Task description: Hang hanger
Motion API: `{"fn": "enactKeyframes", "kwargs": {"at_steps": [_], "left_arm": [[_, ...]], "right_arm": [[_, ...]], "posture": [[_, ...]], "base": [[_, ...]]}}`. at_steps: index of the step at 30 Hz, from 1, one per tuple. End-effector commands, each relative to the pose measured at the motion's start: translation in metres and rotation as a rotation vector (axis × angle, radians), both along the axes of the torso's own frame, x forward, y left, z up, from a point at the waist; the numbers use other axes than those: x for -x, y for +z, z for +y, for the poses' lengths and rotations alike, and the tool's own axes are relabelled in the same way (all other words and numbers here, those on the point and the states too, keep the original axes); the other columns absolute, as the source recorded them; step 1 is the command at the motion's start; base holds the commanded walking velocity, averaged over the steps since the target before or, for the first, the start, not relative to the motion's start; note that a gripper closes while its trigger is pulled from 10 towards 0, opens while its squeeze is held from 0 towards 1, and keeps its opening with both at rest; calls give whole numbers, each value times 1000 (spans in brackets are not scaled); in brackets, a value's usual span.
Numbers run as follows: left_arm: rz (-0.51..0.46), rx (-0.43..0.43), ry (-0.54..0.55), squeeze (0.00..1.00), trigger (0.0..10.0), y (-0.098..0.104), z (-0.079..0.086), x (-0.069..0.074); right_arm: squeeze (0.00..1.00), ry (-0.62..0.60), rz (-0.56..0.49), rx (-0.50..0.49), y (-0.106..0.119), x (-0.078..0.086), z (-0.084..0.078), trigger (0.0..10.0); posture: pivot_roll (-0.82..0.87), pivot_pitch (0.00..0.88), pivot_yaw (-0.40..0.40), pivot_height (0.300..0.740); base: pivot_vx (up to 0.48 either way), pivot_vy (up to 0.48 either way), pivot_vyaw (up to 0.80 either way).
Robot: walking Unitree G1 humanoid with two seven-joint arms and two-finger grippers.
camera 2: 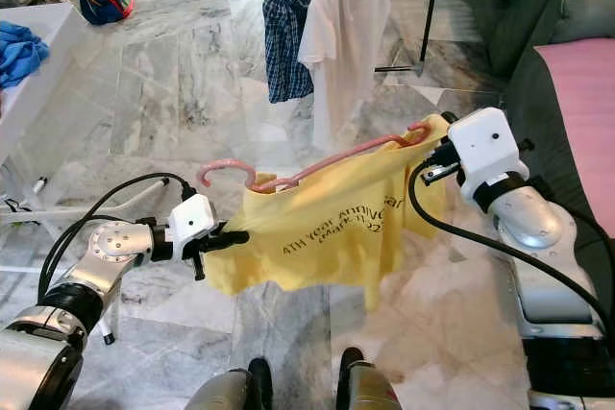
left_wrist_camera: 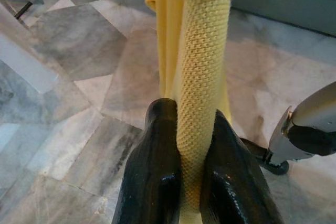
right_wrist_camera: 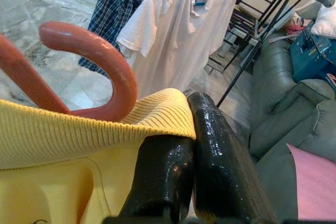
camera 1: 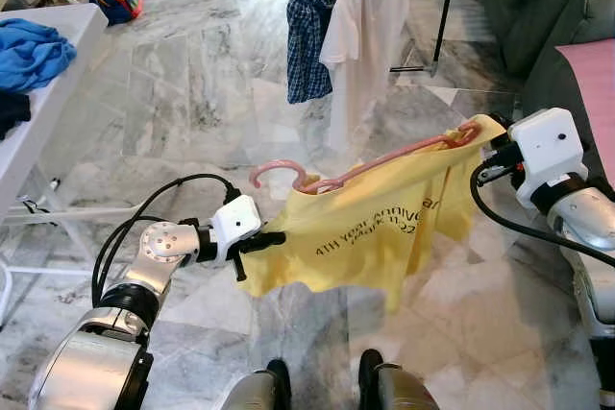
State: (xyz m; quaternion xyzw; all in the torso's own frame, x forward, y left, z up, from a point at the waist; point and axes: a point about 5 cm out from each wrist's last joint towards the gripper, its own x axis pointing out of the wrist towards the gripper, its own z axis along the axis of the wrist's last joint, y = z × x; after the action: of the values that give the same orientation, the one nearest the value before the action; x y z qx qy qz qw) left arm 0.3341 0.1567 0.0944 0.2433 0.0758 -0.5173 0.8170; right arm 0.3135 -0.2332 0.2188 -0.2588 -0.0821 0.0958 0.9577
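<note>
A yellow shirt (camera 1: 370, 228) with dark printed lettering hangs on a pink hanger (camera 1: 360, 168) in mid-air over the marble floor (camera 1: 192, 93), stretched between the two arms in front of the robot. The hanger runs tilted, its hook at about ten o'clock from the shirt's middle and its far end raised toward two o'clock. The left gripper (camera 1: 264, 239), at roughly eight o'clock from the shirt's middle, is pinched on the shirt's lower left edge; in the left wrist view its two black fingers (left_wrist_camera: 152, 182) squeeze a ribbed yellow fold of the cloth between them. The right gripper (camera 1: 492, 146), at about two o'clock, is clamped on the shirt's upper right corner beside the hanger's end; the right wrist view shows its fingers (right_wrist_camera: 220, 161) closed against the ribbed yellow hem, with the hanger's pink end curving just beside them. Farther off at twelve o'clock a white shirt (camera 1: 370, 36) and a blue checked shirt (camera 1: 309, 31) hang from a clothes rack (camera 1: 444, 16). At nine to ten o'clock stands a white table (camera 1: 43, 112) with a blue cloth (camera 1: 29, 50) on it. A grey sofa (camera 1: 553, 36) with a pink cushion (camera 1: 596, 93) lies at about two o'clock. The robot's feet (camera 1: 327, 376) show at six o'clock.
</note>
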Motion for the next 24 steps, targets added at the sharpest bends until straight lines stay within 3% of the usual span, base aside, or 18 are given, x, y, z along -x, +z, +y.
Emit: {"fn": "enactKeyframes", "kwargs": {"at_steps": [1, 7, 14, 16, 17, 19, 24], "left_arm": [[48, -43, 0, 0, 0, -10, 12, 7], [101, -63, -31, 0, 0, -17, 10, 12], [141, -176, -17, 0, 0, -31, 11, 16], [141, -176, -17, 0, 0, -31, 11, 16], [131, -202, 36, 0, 0, -32, 12, 13], [121, -196, 92, 0, 0, -31, 13, 9], [127, -196, 180, 0, 0, -30, 20, 4]], "right_arm": [[0, 23, -59, -8, 14, -2, 7, 0], [0, 81, -128, -8, 30, -6, 19, 0], [0, 189, -161, -35, 47, -3, 42, 0], [0, 189, -161, -35, 47, -3, 42, 0], [0, 262, -159, -36, 53, 0, 53, 0], [0, 306, -136, -8, 51, 3, 57, 0], [0, 340, -96, 9, 41, 10, 58, 0]], "posture": [[-89, 256, 118, 740], [-93, 256, 119, 740], [-101, 257, 114, 740], [-101, 257, 114, 740], [-103, 256, 111, 740], [-102, 256, 110, 740], [-100, 259, 111, 740]], "base": [[0, 0, 0], [0, 0, 0], [0, 0, 0], [0, 0, 0], [0, 0, 0], [0, 0, 0], [0, 0, 0]]}}
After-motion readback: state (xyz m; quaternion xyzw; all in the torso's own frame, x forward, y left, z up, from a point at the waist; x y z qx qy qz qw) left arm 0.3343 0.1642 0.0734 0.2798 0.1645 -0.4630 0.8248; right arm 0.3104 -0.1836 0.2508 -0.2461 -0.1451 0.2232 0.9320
